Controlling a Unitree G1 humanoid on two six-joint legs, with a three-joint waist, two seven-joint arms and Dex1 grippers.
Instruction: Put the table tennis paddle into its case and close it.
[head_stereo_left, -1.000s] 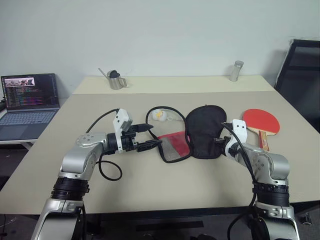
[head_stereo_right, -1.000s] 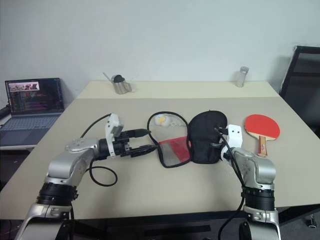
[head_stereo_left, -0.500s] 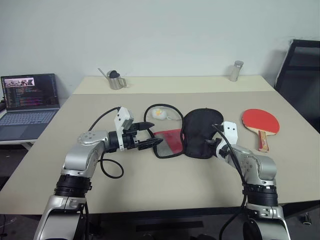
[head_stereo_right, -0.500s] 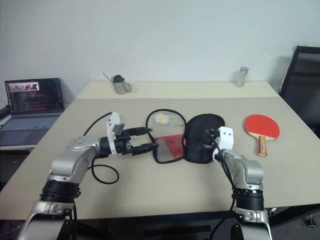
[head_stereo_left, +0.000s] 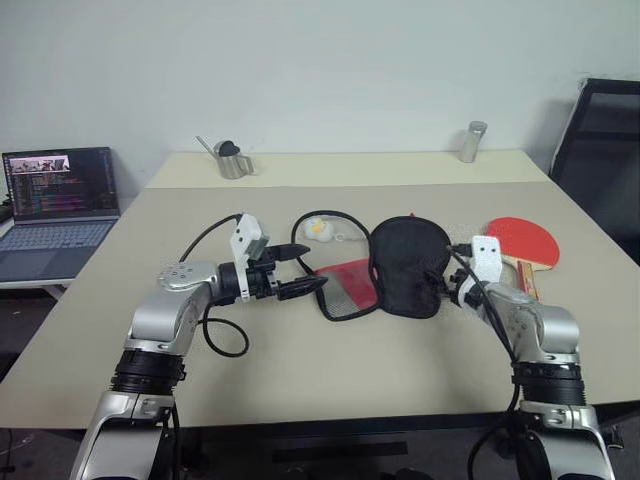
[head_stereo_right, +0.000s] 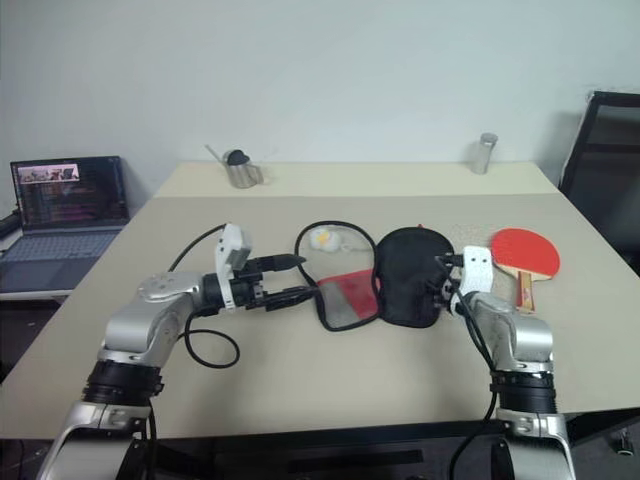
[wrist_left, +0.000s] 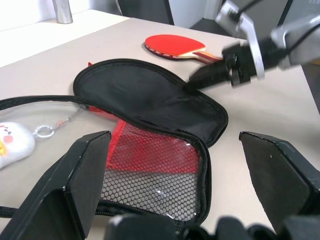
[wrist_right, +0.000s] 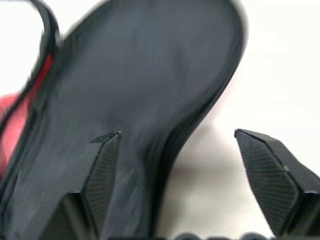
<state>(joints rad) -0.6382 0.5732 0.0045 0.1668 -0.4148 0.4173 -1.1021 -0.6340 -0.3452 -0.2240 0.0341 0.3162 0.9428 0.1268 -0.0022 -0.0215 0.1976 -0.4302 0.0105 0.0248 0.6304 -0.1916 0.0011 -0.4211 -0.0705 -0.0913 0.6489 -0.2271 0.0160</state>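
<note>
Right gripper released case; case empty.

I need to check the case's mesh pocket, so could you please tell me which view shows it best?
The left wrist view: the mesh pocket lies close between that hand's fingers. Both eye views show it small beside the black flap; the right wrist view shows mainly that flap.

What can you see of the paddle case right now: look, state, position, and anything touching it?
The case is a soft fabric pouch lying unzipped and spread open on the table: a black flap on the robot's right, a red half with a mesh pocket on its left. A black zipper edge runs around the red half. The paddle lies apart, to its right. The open right gripper is at the black flap's edge; contact is unclear.
</note>
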